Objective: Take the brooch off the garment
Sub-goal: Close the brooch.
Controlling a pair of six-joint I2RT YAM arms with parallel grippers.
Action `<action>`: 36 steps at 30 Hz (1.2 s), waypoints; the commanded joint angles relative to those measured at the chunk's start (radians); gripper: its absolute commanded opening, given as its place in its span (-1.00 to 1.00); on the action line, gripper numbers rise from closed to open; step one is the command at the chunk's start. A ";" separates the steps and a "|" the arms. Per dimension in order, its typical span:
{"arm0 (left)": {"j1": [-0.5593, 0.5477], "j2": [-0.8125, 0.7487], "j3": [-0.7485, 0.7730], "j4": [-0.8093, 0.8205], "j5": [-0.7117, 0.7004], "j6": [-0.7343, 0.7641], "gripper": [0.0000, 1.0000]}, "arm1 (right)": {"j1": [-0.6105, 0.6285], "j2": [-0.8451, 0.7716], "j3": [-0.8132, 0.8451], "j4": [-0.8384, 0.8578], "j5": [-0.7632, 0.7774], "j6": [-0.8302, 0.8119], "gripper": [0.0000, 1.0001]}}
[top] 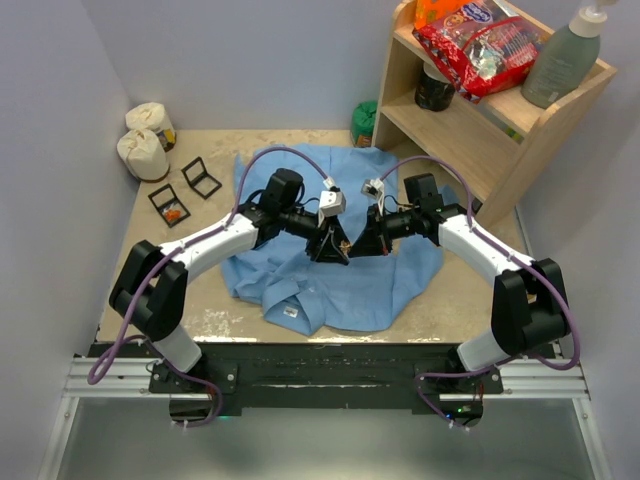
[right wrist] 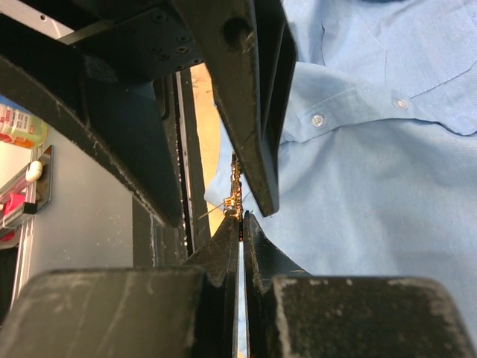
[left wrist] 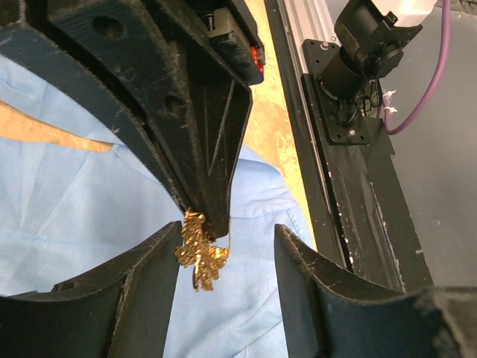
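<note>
Arms: two, reaching in from either side and meeting over the middle of the table.
Left gripper: one; its jaws stood wide apart, holding nothing, with one finger on each side of the brooch.
Right gripper: one; its two fingers were pressed almost together, with the brooch pinched at their tips.
Brooch: one, gold and jagged, gripped by the right gripper's tips and sitting in the gap between the left fingers. It was held well above the blue cloth, not touching it.
Garment: one light-blue shirt, spread rumpled across the centre of the table under both grippers, its collar toward the near edge.
Label: one, white, inside the collar.
Buttons: two small white ones showed in the right wrist view, one on a folded edge and the other further right.
Cloth sacks: two, pale, at the far left corner, touching each other.
Black trays: two, just beside the sacks; one held something orange, the other sat nearer the shirt.
Wooden shelf: one, at the far right.
On the shelf: one red snack bag, one grey-green bottle, one dark jar.
Green object: one, at the back edge beside the shelf.
</note>
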 commanded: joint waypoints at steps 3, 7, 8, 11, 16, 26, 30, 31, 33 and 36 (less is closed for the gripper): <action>-0.010 -0.013 -0.009 0.054 -0.008 -0.032 0.11 | -0.001 -0.019 -0.008 0.031 0.009 0.012 -1.00; -0.010 -0.015 -0.013 0.059 -0.012 -0.038 0.06 | -0.002 -0.019 -0.010 0.033 0.009 0.012 -1.00; -0.010 -0.016 -0.013 0.061 -0.012 -0.035 0.06 | -0.001 -0.022 -0.011 0.034 0.007 0.012 -1.00; -0.010 -0.024 -0.021 0.064 -0.014 -0.035 0.03 | -0.002 -0.025 -0.014 0.036 0.004 0.012 -1.00; -0.010 -0.026 -0.024 0.062 -0.015 -0.032 -0.04 | -0.002 -0.031 -0.016 0.037 0.003 0.012 -1.00; -0.008 -0.029 -0.026 0.058 -0.021 -0.027 -0.17 | -0.004 -0.042 -0.024 0.040 -0.002 0.011 -1.00; -0.002 -0.032 -0.029 0.057 -0.011 -0.024 -0.23 | -0.007 -0.045 -0.027 0.043 -0.010 0.009 -1.00; -0.002 -0.033 -0.029 0.058 -0.009 -0.024 -0.24 | -0.008 -0.048 -0.027 0.043 -0.014 0.009 -1.00; 0.004 -0.033 -0.030 0.057 -0.009 -0.023 -0.30 | -0.008 -0.048 -0.030 0.043 -0.019 0.009 -1.00; 0.012 -0.035 -0.032 0.062 0.003 -0.027 -0.38 | -0.010 -0.050 -0.030 0.043 -0.022 0.008 -1.00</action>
